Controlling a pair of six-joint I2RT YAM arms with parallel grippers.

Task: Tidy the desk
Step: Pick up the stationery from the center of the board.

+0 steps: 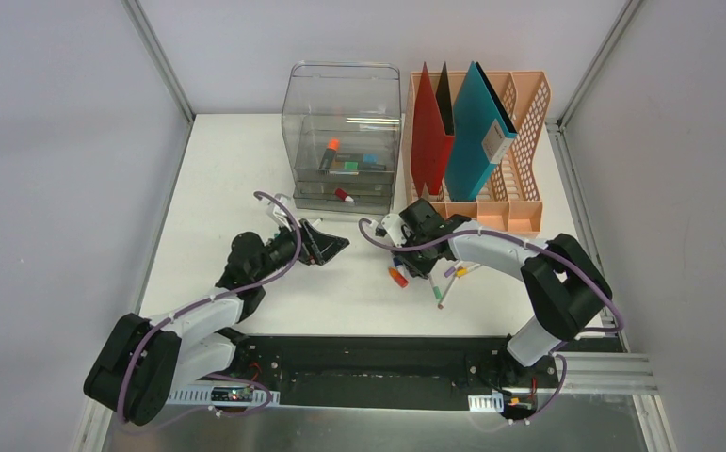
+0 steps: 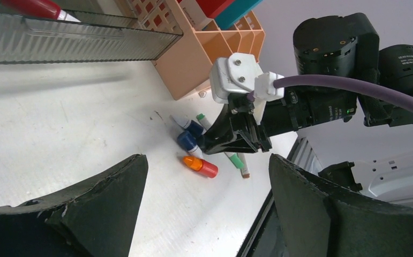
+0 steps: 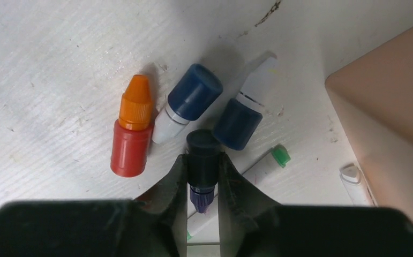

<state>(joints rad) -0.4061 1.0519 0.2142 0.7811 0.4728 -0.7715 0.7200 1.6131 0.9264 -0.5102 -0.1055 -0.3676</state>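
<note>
My right gripper (image 3: 202, 159) squeezed shut on small dark-capped bottle (image 3: 202, 145) — I guess light, hard, smooth, could slip; pinch just under cap. My left gripper (image 1: 330, 245) wide open, holding nothing. White desk (image 1: 227, 179) flat under everything — stiff, too big to lift.

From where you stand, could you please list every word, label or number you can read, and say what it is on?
No text can be read.
Label on the teal folder: too small.
Print on the right arm: blurred.
Purple bottle in the right gripper: no print shows.
</note>
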